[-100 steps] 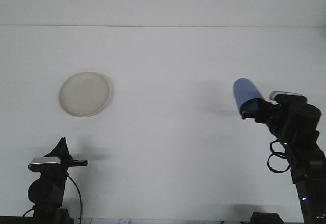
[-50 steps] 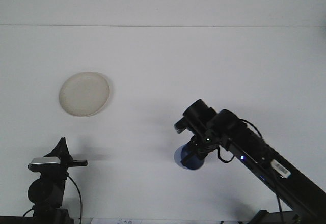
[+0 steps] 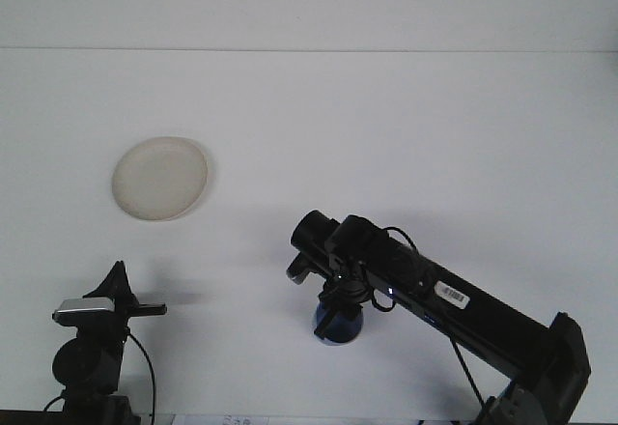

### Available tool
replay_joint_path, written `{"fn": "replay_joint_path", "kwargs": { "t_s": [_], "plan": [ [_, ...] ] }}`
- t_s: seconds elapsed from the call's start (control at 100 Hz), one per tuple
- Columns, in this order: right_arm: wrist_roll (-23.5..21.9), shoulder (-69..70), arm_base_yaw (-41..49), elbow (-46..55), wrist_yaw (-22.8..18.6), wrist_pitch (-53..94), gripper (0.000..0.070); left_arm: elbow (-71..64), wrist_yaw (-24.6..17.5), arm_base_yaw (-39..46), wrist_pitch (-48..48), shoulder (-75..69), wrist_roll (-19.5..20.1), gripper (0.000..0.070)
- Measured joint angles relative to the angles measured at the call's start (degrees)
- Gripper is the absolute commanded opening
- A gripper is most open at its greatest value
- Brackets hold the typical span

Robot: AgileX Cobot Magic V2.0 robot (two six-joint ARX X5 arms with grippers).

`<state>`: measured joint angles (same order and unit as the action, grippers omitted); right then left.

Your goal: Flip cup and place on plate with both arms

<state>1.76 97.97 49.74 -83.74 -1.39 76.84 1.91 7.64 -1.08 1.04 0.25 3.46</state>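
Watching from the front, I see the right arm has swung a long way in a single second — from holding the blue cup [image 3: 337,324] tilted in the air far out on the right side, to reaching across toward the middle of the table [image 3: 386,135] and pressing down low. Half a second back the cup hung under the wrist with its round face toward me; now it sits lower and further left, looking upright with its base at or just above the tabletop, though the shadow keeps me from telling whether it touches. The right gripper [image 3: 335,307] comes down on the cup from above and appears clamped around its upper part, since the cup hangs right beneath the fingers. That looks like the flip nearly done and the cup being set down midway for a hand-off. The left gripper [image 3: 145,307] has not budged at all — parked at the near left edge, its fingers look closed to a thin point, holding nothing. The plate [image 3: 160,177] lies untouched far to the left, well apart from the cup, so the left arm's share is all ahead.
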Motion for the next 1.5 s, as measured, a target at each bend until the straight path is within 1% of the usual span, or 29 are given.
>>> {"fn": "replay_joint_path", "kwargs": {
  "t_s": [0.04,0.08,0.1,0.16,0.2,0.23,0.25,0.41,0.51,0.61,0.83,0.97,1.15,1.28,1.32,1.36,1.42,1.5],
  "plan": [
    [0.1,0.0,0.1,0.0,-0.1,0.0,0.0001,0.0,0.0,0.0,0.0,0.0,0.0,0.0015],
    [0.2,0.0,0.2,0.0,-0.1,0.0,0.0037,0.0,0.0,0.0,0.0,0.0,0.0,0.0015],
    [0.2,0.0,0.2,0.0,0.0,0.0,0.0077,0.0,0.0,0.0,0.0,0.0,0.0,0.0015],
    [0.4,0.0,0.3,-0.1,0.0,0.0,0.0267,0.0,0.0,0.0,0.0,0.0,0.0,0.0015],
    [0.5,0.1,0.3,-0.1,0.0,0.0,0.0380,0.0,0.0,0.0,0.0,0.0,0.0,0.0015],
    [0.5,0.1,0.4,-0.1,0.0,0.0,0.0430,0.0,0.0,0.0,0.0,0.0,0.0,0.0015],
    [0.6,0.1,0.4,-0.1,0.0,0.0,0.0443,0.0,0.0,0.0,0.0,0.0,0.0,0.0015],
    [0.8,-0.1,0.3,-0.9,0.0,0.0,0.0444,0.0,0.0,0.0,0.0,0.0,0.0,0.0015],
    [1.0,-2.4,0.0,-1.0,0.2,-0.5,0.0444,0.0,0.0,0.0,0.0,0.0,0.0,0.0016],
    [1.1,-8.9,-0.9,-1.0,1.5,-3.0,0.0444,0.0,0.0,0.0,0.0,0.0,0.0,0.0015],
    [1.2,-27.9,-2.8,0.3,2.1,-13.6,0.0443,0.0,0.0,0.0,0.0,0.0,0.0,0.0015],
    [1.3,-43.5,-2.9,9.4,4.4,-23.0,0.0443,0.0,0.0,0.0,0.0,0.0,0.0,0.0015],
    [1.2,-63.7,-2.9,27.5,4.7,-36.8,0.0441,0.0,0.0,0.0,0.1,0.0,0.0,0.0015],
    [1.1,-75.6,-2.9,37.2,4.6,-39.9,0.0438,0.0,0.0,0.0,1.3,0.0,-0.1,0.0015],
    [0.9,-78.4,-2.9,39.2,4.7,-39.8,0.0438,0.0,0.0,0.0,1.9,0.0,-0.8,0.0015],
    [0.8,-80.5,-2.9,40.4,5.1,-39.8,0.0438,0.0,0.0,0.0,2.2,0.0,-2.3,0.0015],
    [0.5,-83.4,-2.9,42.0,5.6,-39.9,0.0438,0.0,0.0,0.0,2.6,0.0,-5.8,0.0015],
    [0.3,-85.4,-2.9,42.9,5.7,-39.9,0.0438,0.0,0.0,0.0,4.2,0.0,-11.4,0.0015]
  ]
}}
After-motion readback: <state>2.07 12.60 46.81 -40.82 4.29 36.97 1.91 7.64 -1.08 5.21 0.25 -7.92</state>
